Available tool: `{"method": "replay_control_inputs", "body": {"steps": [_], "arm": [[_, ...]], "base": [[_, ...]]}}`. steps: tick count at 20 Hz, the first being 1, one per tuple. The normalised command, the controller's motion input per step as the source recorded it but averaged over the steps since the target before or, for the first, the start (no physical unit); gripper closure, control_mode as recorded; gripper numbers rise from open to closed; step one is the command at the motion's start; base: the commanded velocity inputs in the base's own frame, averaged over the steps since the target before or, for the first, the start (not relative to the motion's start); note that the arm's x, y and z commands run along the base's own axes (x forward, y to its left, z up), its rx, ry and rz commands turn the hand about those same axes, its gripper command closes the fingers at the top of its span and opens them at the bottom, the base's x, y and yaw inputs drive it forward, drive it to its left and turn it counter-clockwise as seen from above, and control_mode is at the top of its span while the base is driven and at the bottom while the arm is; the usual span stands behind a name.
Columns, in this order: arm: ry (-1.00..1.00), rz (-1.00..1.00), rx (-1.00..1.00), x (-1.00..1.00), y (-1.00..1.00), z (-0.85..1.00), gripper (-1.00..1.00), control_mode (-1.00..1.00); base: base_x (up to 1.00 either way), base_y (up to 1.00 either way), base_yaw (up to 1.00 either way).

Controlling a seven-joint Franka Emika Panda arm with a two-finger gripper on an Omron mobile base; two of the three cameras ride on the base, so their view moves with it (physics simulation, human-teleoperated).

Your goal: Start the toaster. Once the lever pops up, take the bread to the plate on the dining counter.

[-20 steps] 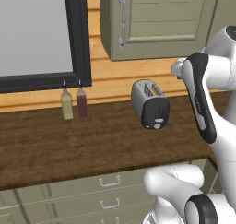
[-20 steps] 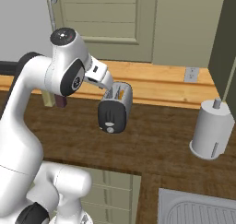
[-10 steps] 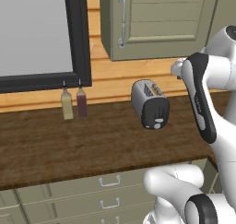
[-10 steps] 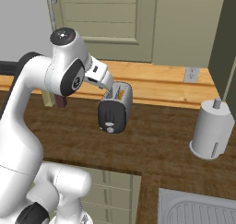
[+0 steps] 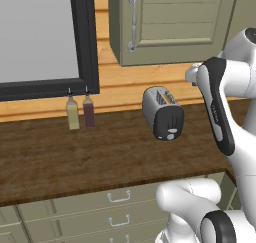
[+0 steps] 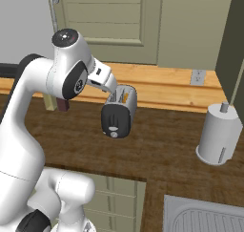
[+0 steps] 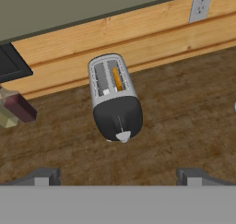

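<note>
Rounded silver-grey toaster (image 7: 115,103), black end face with pale lever knob, on dark wood-grain worktop (image 5: 75,152) before a pale plank backsplash, bread (image 7: 117,79) edge-up in one slot; gripper (image 7: 117,178) spread open above toaster, touching nothing; nothing shifted since earlier frames; no legible writing.

You face a dark wood worktop (image 5: 75,157) | sage drawers (image 5: 100,212) below it | pale wood-plank wall (image 6: 162,85) behind it, with a socket (image 6: 198,77) | olive cupboard (image 5: 170,22) above it | black-framed window (image 5: 40,37) left of the cupboard | sink (image 6: 205,216) at its right end.
</note>
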Motion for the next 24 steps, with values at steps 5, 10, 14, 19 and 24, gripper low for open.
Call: {"method": "replay_control_inputs", "body": {"steps": [5, 10, 14, 19, 24], "arm": [[0.0, 0.0, 0.0, 0.0, 0.0, 0.0, -1.0, -1.0], [0.0, 0.0, 0.0, 0.0, 0.0, 0.0, -1.0, -1.0], [0.0, 0.0, 0.0, 0.0, 0.0, 0.0, -1.0, -1.0], [0.0, 0.0, 0.0, 0.0, 0.0, 0.0, -1.0, -1.0], [0.0, 0.0, 0.0, 0.0, 0.0, 0.0, -1.0, -1.0]], "base": [[0.0, 0.0, 0.0], [0.0, 0.0, 0.0], [0.0, 0.0, 0.0], [0.0, 0.0, 0.0], [0.0, 0.0, 0.0]]}}
